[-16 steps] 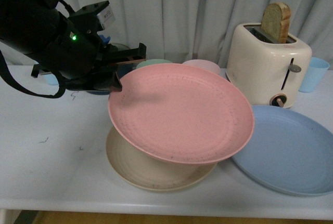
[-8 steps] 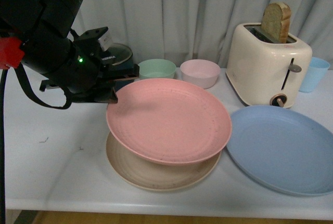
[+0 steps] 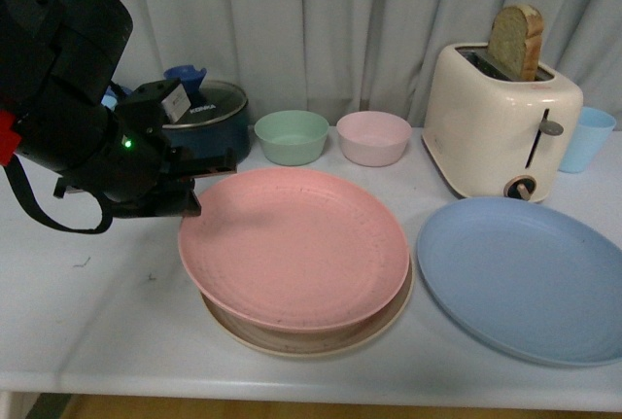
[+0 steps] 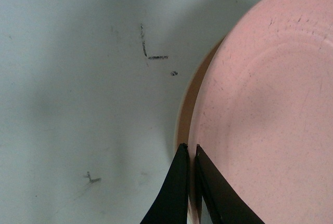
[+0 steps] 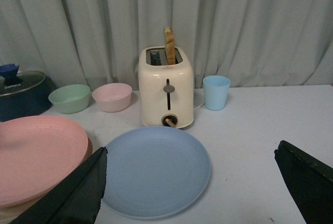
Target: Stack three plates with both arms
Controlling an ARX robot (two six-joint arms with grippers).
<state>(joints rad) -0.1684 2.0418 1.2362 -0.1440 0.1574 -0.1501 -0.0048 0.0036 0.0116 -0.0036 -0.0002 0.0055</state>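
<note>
The pink plate (image 3: 292, 244) lies nearly flat on the beige plate (image 3: 311, 336), which shows only as a rim under it. My left gripper (image 3: 194, 200) is shut on the pink plate's left rim; in the left wrist view its jaws (image 4: 188, 154) pinch the pink plate (image 4: 265, 109) with the beige plate's edge (image 4: 188, 104) beside. The blue plate (image 3: 525, 273) lies to the right on the table. My right gripper (image 5: 190, 182) is open, out of the front view, held above the table near the blue plate (image 5: 153, 169).
A cream toaster (image 3: 501, 118) with bread stands behind the blue plate, a light blue cup (image 3: 588, 137) beside it. A green bowl (image 3: 292, 135), a pink bowl (image 3: 373, 135) and a dark lidded pot (image 3: 209, 118) stand at the back. The table's front edge (image 3: 311, 390) is near.
My left arm has lowered and levelled the pink plate, moving it left and down onto the beige plate. The blue plate has not moved.
</note>
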